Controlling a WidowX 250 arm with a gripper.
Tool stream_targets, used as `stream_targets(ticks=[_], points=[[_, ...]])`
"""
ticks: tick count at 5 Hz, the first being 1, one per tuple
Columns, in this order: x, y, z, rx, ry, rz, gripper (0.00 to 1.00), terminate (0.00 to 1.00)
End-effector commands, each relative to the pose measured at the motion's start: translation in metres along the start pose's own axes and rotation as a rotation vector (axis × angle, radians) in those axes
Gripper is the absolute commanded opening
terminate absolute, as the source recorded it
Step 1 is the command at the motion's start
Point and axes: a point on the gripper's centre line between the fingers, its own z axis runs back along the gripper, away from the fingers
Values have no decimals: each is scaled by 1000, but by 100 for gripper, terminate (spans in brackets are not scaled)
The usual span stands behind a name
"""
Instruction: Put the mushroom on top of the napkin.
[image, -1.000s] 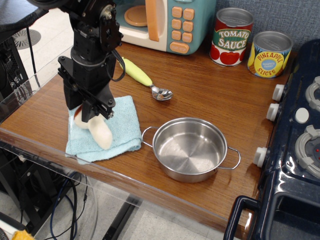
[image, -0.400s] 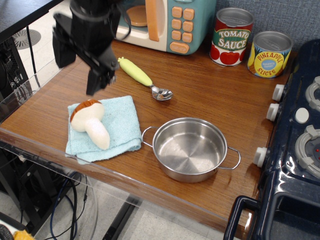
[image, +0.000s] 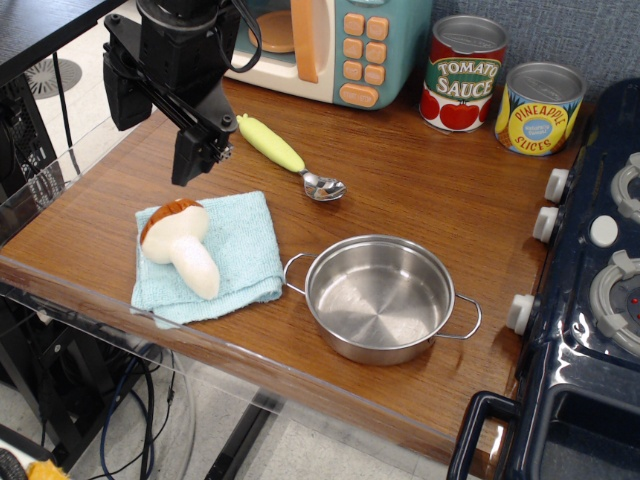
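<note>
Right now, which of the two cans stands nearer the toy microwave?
The tomato sauce can, red-labelled, stands just right of the microwave; the yellow pineapple can is farther right.

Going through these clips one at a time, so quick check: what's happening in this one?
A single robot arm is working at a wooden counter. The mushroom lies on its side on the napkin, so the placement looks done. The gripper hangs above and behind the cloth, empty and open, touching nothing. The steel pot and the spoon sit untouched nearby.
</note>
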Motion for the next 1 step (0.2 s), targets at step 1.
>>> stream_targets(ticks=[1], points=[[0, 6, 14, 19, -37, 21, 100, 100]])
